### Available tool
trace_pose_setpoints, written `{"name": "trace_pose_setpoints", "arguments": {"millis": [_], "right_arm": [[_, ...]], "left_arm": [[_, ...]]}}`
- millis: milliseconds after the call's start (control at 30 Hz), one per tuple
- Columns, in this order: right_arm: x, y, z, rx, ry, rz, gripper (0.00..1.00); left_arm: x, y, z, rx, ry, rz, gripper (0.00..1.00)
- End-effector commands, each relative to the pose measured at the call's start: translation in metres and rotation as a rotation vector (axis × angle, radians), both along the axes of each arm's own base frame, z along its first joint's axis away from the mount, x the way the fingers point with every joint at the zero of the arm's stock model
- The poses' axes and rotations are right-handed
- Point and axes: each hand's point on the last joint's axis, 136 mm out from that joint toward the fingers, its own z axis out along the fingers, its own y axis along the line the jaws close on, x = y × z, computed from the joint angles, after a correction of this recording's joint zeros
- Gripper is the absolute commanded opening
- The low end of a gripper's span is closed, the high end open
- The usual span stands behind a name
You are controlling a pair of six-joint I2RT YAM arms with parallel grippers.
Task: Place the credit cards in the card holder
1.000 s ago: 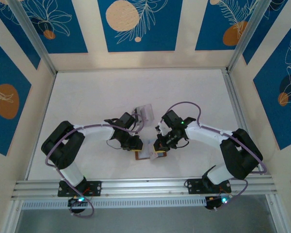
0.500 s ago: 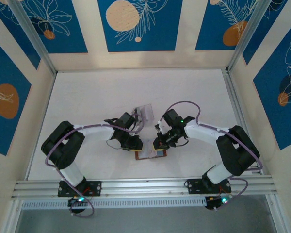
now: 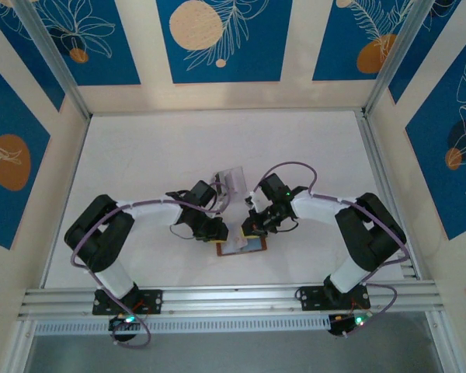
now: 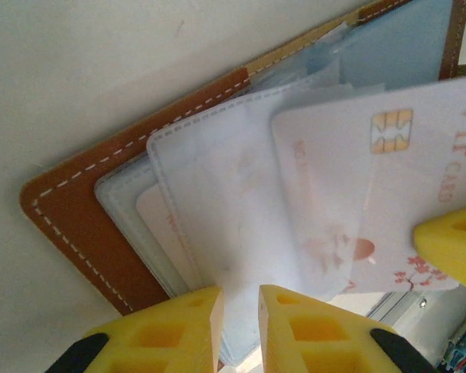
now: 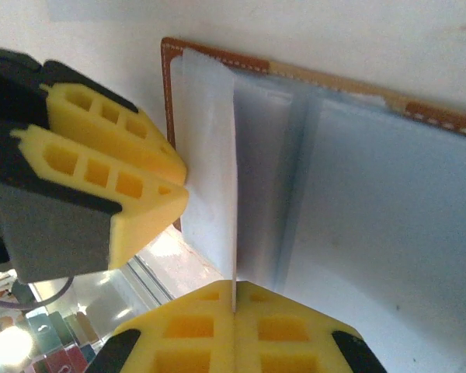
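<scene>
The brown card holder [image 3: 247,247] lies open on the white table between my two grippers, its bluish-grey pockets [image 5: 357,194] and translucent leaves [image 4: 217,202] facing up. My right gripper [image 5: 234,291] is shut on a thin white credit card [image 4: 388,179] with a gold chip. The card's far end sits under a translucent leaf. In the right wrist view that credit card [image 5: 233,264] shows edge-on. My left gripper [image 4: 241,303] stands at the holder's left half, jaws a narrow gap apart, with a leaf's edge in the gap. Seen from above, the left gripper [image 3: 220,231] and right gripper [image 3: 251,231] almost touch.
A clear slotted stand [image 3: 233,179] sits just behind the grippers. The aluminium rail [image 3: 233,299] runs along the near table edge, close to the holder. Open white table [image 3: 163,148] stretches toward the back wall and both sides.
My right gripper has shifted a little left toward the left gripper with the card, and its elbow has swung inward. The left arm has stayed put.
</scene>
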Motion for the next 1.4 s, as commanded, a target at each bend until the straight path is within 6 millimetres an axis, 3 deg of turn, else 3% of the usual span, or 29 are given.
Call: {"name": "trace_pose_setpoints", "arguments": {"millis": [0, 300, 533, 867, 1367], "right_arm": [[0.002, -0.001, -0.011, 0.002, 0.026, -0.025, 0.0], [-0.003, -0.004, -0.022, -0.006, 0.058, -0.038, 0.0], [-0.005, -0.004, -0.026, 0.003, 0.075, -0.035, 0.0], [-0.007, 0.002, -0.028, 0.039, 0.098, -0.034, 0.04], [-0.015, 0.013, -0.036, 0.031, 0.122, 0.016, 0.03]], "left_arm": [[-0.012, 0.011, -0.002, 0.037, 0.029, -0.006, 0.21], [-0.003, 0.012, 0.016, -0.076, 0.044, 0.061, 0.21], [-0.005, 0.025, 0.0, -0.028, 0.061, 0.073, 0.1], [-0.011, 0.028, -0.028, 0.015, 0.097, 0.061, 0.1], [-0.011, 0.027, -0.032, 0.02, 0.1, 0.06, 0.12]]}}
